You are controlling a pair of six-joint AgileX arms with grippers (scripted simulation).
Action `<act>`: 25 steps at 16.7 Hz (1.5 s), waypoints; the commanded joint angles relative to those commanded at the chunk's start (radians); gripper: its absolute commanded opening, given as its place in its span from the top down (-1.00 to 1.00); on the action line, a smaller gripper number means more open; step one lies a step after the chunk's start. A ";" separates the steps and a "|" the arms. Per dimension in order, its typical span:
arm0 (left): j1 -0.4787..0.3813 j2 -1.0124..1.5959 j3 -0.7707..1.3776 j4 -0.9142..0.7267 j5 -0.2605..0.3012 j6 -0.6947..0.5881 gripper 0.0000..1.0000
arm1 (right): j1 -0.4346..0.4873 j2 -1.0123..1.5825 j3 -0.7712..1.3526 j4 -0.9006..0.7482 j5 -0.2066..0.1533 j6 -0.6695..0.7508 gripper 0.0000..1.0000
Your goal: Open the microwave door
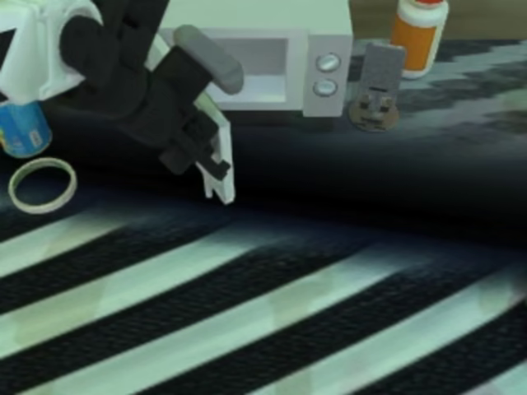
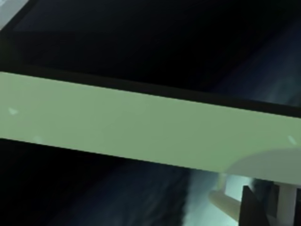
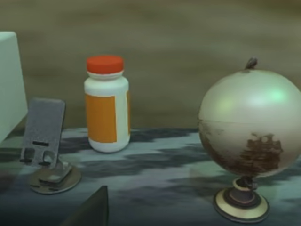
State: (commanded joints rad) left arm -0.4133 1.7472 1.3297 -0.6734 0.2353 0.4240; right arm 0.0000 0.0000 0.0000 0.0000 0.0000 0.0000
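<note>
The white microwave (image 1: 272, 41) stands at the back of the table, with its two silver knobs (image 1: 327, 74) on the right panel. The microwave door (image 1: 222, 177) is swung out toward the front, edge-on, and the pale cavity (image 1: 259, 70) shows behind it. My left gripper (image 1: 212, 169) reaches down from the upper left and is at the door's handle. In the left wrist view a dark finger (image 2: 249, 212) lies against a white strip of the door (image 2: 287, 202). My right arm is out of the top view. Its wrist view shows the microwave's side (image 3: 9, 80).
An orange bottle (image 1: 418, 33) and a grey phone stand (image 1: 377, 95) stand right of the microwave. A blue can (image 1: 20, 127) and a white ring (image 1: 43, 185) lie at the left. A globe (image 3: 249, 122) stands farther right. The cloth is striped dark and pale.
</note>
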 joint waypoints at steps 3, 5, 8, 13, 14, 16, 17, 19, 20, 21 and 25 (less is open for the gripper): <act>0.000 0.000 0.000 0.000 0.000 0.000 1.00 | 0.000 0.000 0.000 0.000 0.000 0.000 -1.00; 0.000 0.000 0.000 0.000 0.000 0.000 1.00 | 0.000 0.000 0.000 0.000 0.000 0.000 -1.00; 0.000 0.000 0.000 0.000 0.000 0.000 1.00 | 0.000 0.000 0.000 0.000 0.000 0.000 -1.00; 0.000 0.000 0.000 0.000 0.000 0.000 1.00 | 0.000 0.000 0.000 0.000 0.000 0.000 -1.00; 0.000 0.000 0.000 0.000 0.000 0.000 1.00 | 0.000 0.000 0.000 0.000 0.000 0.000 -1.00; 0.000 0.000 0.000 0.000 0.000 0.000 1.00 | 0.000 0.000 0.000 0.000 0.000 0.000 -1.00; -0.004 0.000 -0.001 -0.001 0.005 -0.003 1.00 | 0.000 0.000 0.000 0.000 0.000 0.000 -1.00; 0.002 0.001 -0.003 -0.007 0.011 0.013 1.00 | 0.000 0.000 0.000 0.000 0.000 0.000 -1.00; 0.010 0.000 -0.005 -0.013 0.019 0.032 1.00 | 0.000 0.000 0.000 0.000 0.000 0.000 -1.00; 0.020 -0.003 -0.006 -0.019 0.030 0.057 1.00 | 0.000 0.000 0.000 0.000 0.000 0.000 -1.00; 0.064 -0.019 -0.010 -0.045 0.078 0.163 1.00 | 0.000 0.000 0.000 0.000 0.000 0.000 -1.00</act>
State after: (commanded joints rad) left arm -0.3493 1.7284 1.3194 -0.7180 0.3136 0.5866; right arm 0.0000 0.0000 0.0000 0.0000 0.0000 0.0000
